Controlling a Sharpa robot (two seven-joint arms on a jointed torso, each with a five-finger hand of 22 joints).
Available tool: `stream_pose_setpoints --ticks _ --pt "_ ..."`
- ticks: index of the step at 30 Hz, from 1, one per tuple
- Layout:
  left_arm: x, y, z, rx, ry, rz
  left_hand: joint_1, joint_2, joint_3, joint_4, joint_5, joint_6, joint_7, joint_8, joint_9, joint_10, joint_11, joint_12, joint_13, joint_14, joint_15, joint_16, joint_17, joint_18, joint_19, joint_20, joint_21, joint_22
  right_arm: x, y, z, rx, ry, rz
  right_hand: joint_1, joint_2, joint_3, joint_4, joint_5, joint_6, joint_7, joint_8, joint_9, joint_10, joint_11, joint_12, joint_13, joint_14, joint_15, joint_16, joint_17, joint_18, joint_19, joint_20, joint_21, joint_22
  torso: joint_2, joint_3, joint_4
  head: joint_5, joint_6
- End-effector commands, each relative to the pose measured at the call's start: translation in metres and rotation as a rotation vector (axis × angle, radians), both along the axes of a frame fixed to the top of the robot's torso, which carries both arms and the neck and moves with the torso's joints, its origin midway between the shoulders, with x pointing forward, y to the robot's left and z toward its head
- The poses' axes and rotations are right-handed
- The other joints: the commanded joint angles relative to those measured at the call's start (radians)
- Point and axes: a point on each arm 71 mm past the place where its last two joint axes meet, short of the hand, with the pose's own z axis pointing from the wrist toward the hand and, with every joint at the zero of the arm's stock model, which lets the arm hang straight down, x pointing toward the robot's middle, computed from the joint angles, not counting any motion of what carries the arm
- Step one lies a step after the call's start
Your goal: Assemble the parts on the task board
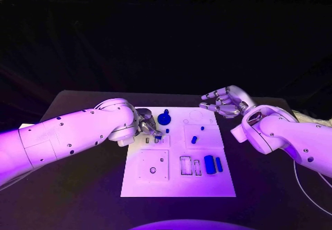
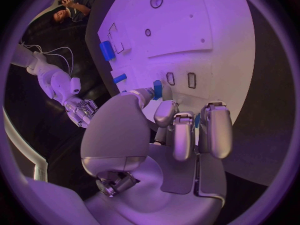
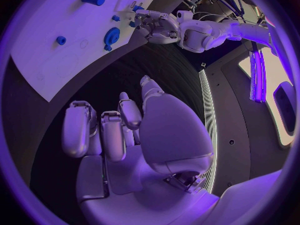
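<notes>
The left hand (image 1: 147, 125) hangs over the left edge of the white board (image 1: 178, 187), pinching a small blue part (image 2: 157, 89) between thumb and finger. The right hand (image 1: 225, 103) hovers off the board's far right corner, fingers spread and empty. Two blue bars (image 1: 213, 164) lie near the board's right edge, and a round blue piece (image 1: 164, 118) sits toward its far edge.

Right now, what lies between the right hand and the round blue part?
Bare task board, with only a faint circle outline on it, in the head view. The right hand hovers off the board's far corner; the round blue part sits leftward.
</notes>
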Motion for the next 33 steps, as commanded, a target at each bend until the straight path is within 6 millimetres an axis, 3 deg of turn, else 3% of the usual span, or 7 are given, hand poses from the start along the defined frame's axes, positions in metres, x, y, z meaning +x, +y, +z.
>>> stream_pose_setpoints --ticks 1,6,16,18,20,33 --pt "0.000 -0.001 0.002 -0.001 -0.112 0.003 -0.008 -0.002 0.187 -0.183 0.004 0.009 -0.003 0.004 0.001 0.007 0.001 0.004 0.001 0.105 0.000 0.003 0.263 -0.008 0.019 0.003 0.006 0.088 -0.001 0.001 0.000 -0.002 0.002 0.012 0.000 0.006 -0.006 0.003 0.005 -0.004 0.001 0.004 0.002 -0.008 -0.002 -0.006 -0.002 0.072 0.004 -0.004 0.122 0.002 -0.004 0.001 -0.003 0.000 -0.001 0.0002 0.0010 0.003 -0.002" --pt "-0.003 0.001 -0.002 0.023 -0.138 -0.007 -0.009 -0.004 0.191 -0.185 0.004 0.010 -0.004 0.004 0.001 0.009 0.001 0.005 0.002 0.105 0.000 0.003 0.263 -0.008 0.020 0.003 0.007 0.089 -0.001 0.000 0.000 -0.002 0.004 0.012 0.000 0.006 -0.006 0.003 0.005 -0.004 0.001 0.004 0.002 -0.008 -0.002 -0.006 -0.002 0.072 0.004 -0.004 0.122 0.002 -0.004 0.001 -0.003 0.000 -0.002 0.0015 0.0015 0.004 0.001" --pt "-0.009 0.006 -0.010 0.075 -0.108 -0.030 -0.012 -0.007 0.197 -0.189 0.004 0.012 -0.004 0.004 0.002 0.009 0.001 0.004 0.000 0.105 0.000 0.003 0.263 -0.008 0.020 0.002 0.007 0.090 -0.002 -0.001 0.000 -0.002 0.005 0.013 -0.001 0.006 -0.008 0.003 0.006 -0.004 0.001 0.004 0.002 -0.009 -0.002 -0.008 -0.003 0.072 0.004 -0.004 0.121 0.003 -0.004 0.001 -0.004 -0.001 0.000 -0.0001 0.0002 0.007 -0.001" --pt "-0.009 0.007 -0.010 0.084 -0.101 -0.036 -0.013 -0.008 0.199 -0.190 0.004 0.013 -0.004 0.003 0.002 0.010 0.001 0.004 0.000 0.105 0.000 0.003 0.263 -0.008 0.021 0.002 0.008 0.090 -0.001 -0.001 0.000 -0.002 0.006 0.014 -0.001 0.006 -0.008 0.003 0.006 -0.004 0.001 0.004 0.002 -0.009 -0.002 -0.008 -0.003 0.072 0.004 -0.004 0.121 0.003 -0.004 0.001 -0.004 -0.001 0.000 -0.0003 0.0006 0.008 0.003" --pt "-0.010 0.008 -0.011 0.092 -0.092 -0.042 -0.013 -0.009 0.199 -0.191 0.004 0.013 -0.004 0.003 0.002 0.010 0.001 0.004 0.000 0.105 0.000 0.003 0.263 -0.008 0.021 0.002 0.008 0.090 -0.001 -0.001 0.000 -0.003 0.007 0.014 -0.001 0.006 -0.008 0.003 0.006 -0.004 0.001 0.004 0.002 -0.009 -0.002 -0.008 -0.003 0.072 0.004 -0.004 0.121 0.003 -0.004 0.001 -0.004 -0.001 0.000 -0.0005 0.0005 0.003 0.004" --pt "-0.011 0.008 -0.014 0.105 -0.071 -0.063 -0.015 -0.011 0.202 -0.193 0.004 0.015 -0.004 0.003 0.003 0.012 0.001 0.006 0.004 0.105 0.000 0.003 0.263 -0.008 0.021 0.002 0.007 0.090 -0.001 0.001 -0.001 -0.002 0.011 0.021 -0.001 0.007 -0.009 0.004 0.007 -0.004 0.001 0.004 0.002 -0.008 -0.002 -0.007 -0.003 0.072 0.004 -0.004 0.122 0.003 -0.004 0.001 -0.004 -0.001 -0.001 0.0002 0.0002 0.004 0.000"
